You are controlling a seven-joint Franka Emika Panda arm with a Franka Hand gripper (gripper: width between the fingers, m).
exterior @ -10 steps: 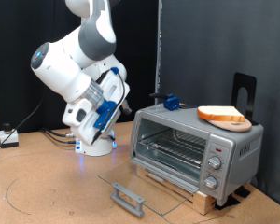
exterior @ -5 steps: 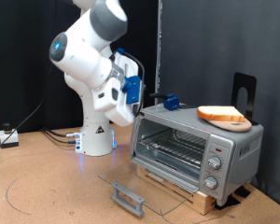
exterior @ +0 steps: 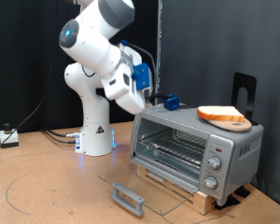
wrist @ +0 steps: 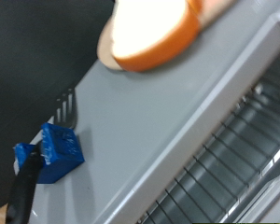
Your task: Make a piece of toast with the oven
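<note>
The silver toaster oven [exterior: 198, 147] stands on a wooden base at the exterior view's right. Its glass door [exterior: 145, 185] hangs open and lies flat, showing the wire rack [exterior: 173, 149]. The piece of toast [exterior: 224, 115] lies on a round board on the oven's roof, at the right end. My gripper [exterior: 147, 95] hovers by the roof's upper left corner, near a small blue block [exterior: 171, 101]. The wrist view shows the toast [wrist: 154, 33], the oven's roof [wrist: 168, 112], the rack [wrist: 238, 159] and the blue block [wrist: 58, 152], but no fingers.
A black stand [exterior: 245, 93] rises behind the oven. The door handle [exterior: 128, 198] sticks out over the table in front. Cables and a small box [exterior: 7, 138] lie at the exterior view's left. A dark curtain closes off the back.
The arm has swung up and towards the exterior view's right, bringing the gripper from low beside its base to the oven's upper left corner. Toast and oven have not moved.
</note>
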